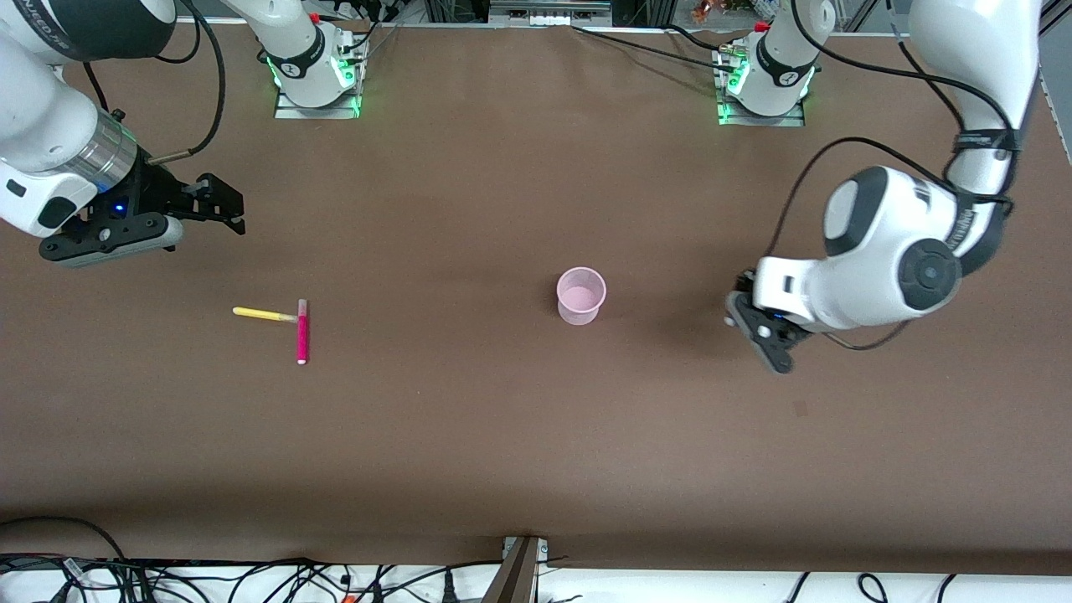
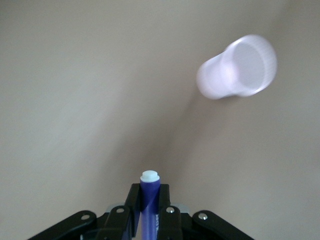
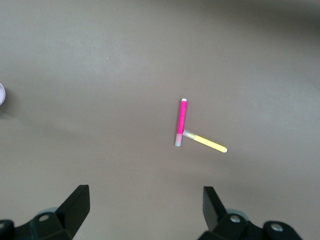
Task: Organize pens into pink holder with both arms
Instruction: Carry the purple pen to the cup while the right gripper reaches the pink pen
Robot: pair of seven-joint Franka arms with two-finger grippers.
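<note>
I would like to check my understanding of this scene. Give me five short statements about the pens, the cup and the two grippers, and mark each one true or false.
1. The left gripper is shut on the purple pen. True.
2. The yellow pen lies inside the pink holder. False: it lies on the table, toward the right arm's end.
3. The right gripper is open and holds nothing. True.
4. The magenta pen stands upright. False: it lies flat, its end meeting the yellow pen's end.
5. The pink holder lies on its side. False: it stands upright.
</note>
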